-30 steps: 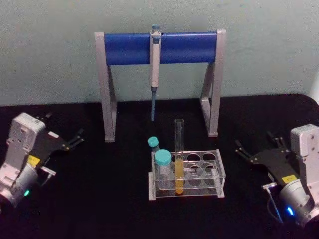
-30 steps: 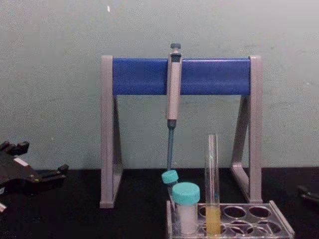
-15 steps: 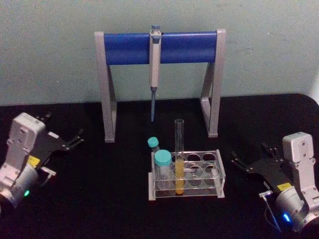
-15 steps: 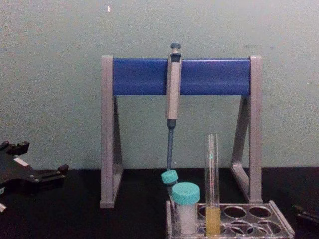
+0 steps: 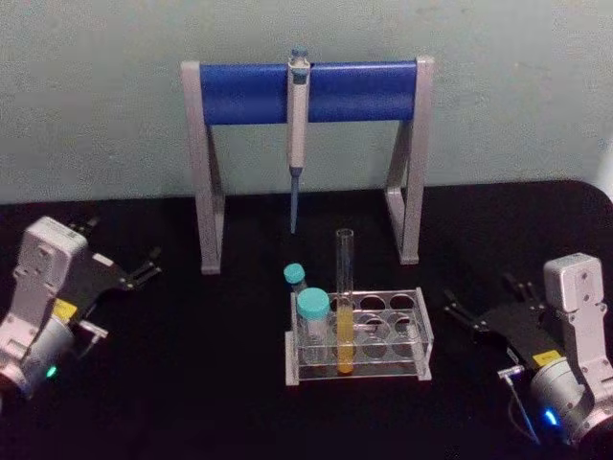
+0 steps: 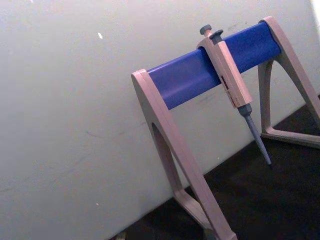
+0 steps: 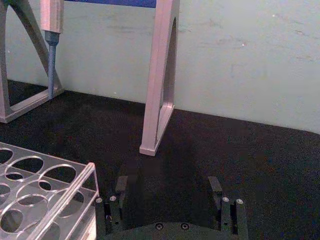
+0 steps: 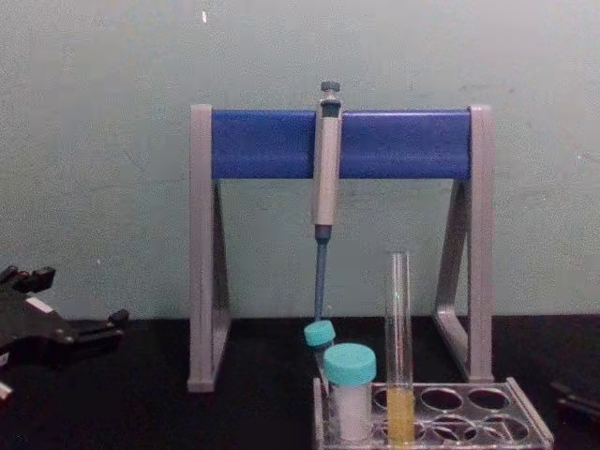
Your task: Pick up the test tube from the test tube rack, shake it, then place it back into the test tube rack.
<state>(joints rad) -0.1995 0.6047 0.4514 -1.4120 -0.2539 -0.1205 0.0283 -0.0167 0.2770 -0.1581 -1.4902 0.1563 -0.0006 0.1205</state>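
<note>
One test tube (image 5: 344, 307) upright in rack (image 5: 421, 331).

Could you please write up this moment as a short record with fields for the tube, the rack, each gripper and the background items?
test tube: the test tube stands upright in the test tube rack, yellow-orange liquid in its lower part
rack: the test tube rack sits on the black table, also holding two teal-capped containers
left gripper: left gripper open, at the table's left side, away from the rack
right gripper: right gripper open, to the right of the rack, pointing toward it, not touching
background: pipette hanging on the pipette stand behind the rack
</note>
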